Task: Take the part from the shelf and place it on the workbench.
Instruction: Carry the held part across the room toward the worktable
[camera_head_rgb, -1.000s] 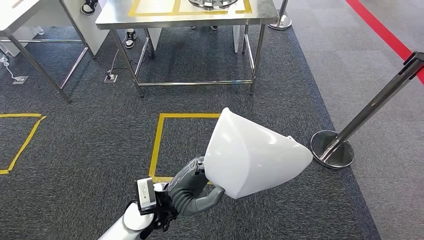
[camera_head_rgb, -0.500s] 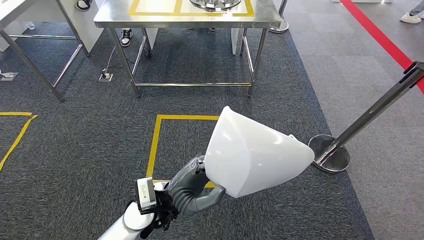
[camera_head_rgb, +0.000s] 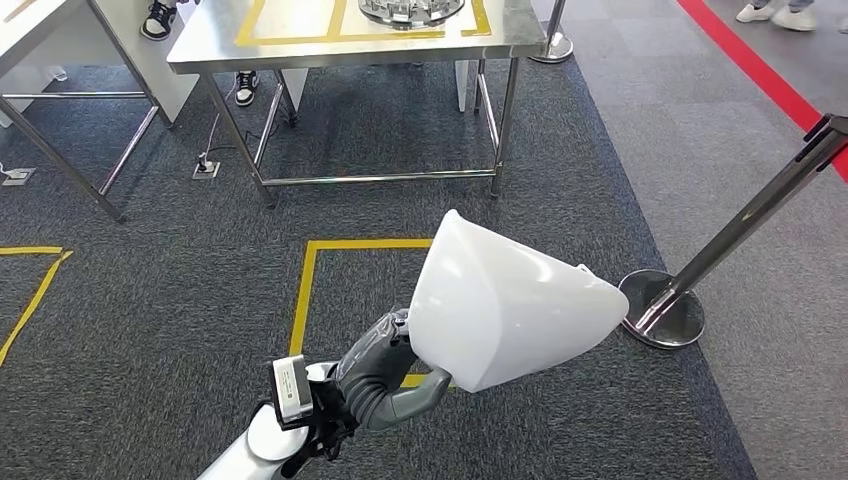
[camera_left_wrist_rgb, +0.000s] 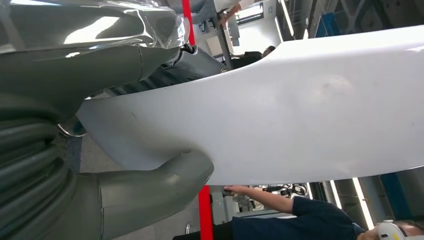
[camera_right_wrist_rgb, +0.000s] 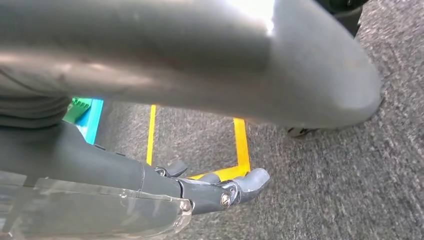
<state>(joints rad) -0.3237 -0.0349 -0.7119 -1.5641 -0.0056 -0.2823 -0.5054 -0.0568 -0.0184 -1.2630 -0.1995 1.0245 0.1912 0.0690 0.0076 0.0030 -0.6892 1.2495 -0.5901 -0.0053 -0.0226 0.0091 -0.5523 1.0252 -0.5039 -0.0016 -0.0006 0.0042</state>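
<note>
Left hand (camera_head_rgb: 385, 365) low in the head view, grey thumb (camera_head_rgb: 415, 393) hooked under the near edge of the white part (camera_head_rgb: 510, 315) and the rest of the hand closed against its back. Part is a large, smooth white shell, held up off the floor and tilted, broad end toward the left. Left wrist view confirms the grip: thumb (camera_left_wrist_rgb: 150, 192) pressed to one face of the part (camera_left_wrist_rgb: 300, 110), hand's ribbed cover on the other.

Right hand (camera_right_wrist_rgb: 240, 187) in the right wrist view: dark fingers lie extended over the carpet, nothing in them; how far apart they are, cannot tell.

Under the part, grey carpet (camera_head_rgb: 150, 300) with a yellow tape square (camera_head_rgb: 305, 290); part of a second tape outline (camera_head_rgb: 30, 290) at the left edge. To the right of the part, a barrier post (camera_head_rgb: 700, 265) leaning from its round metal base.

Farther on, a steel workbench (camera_head_rgb: 200, 45) on thin legs, yellow tape marked on its top and a round metal fixture (camera_head_rgb: 410, 10) at its far edge. Shoes of a person (camera_head_rgb: 245, 85) behind the bench. Red barrier belt (camera_head_rgb: 760, 65) at far right.
</note>
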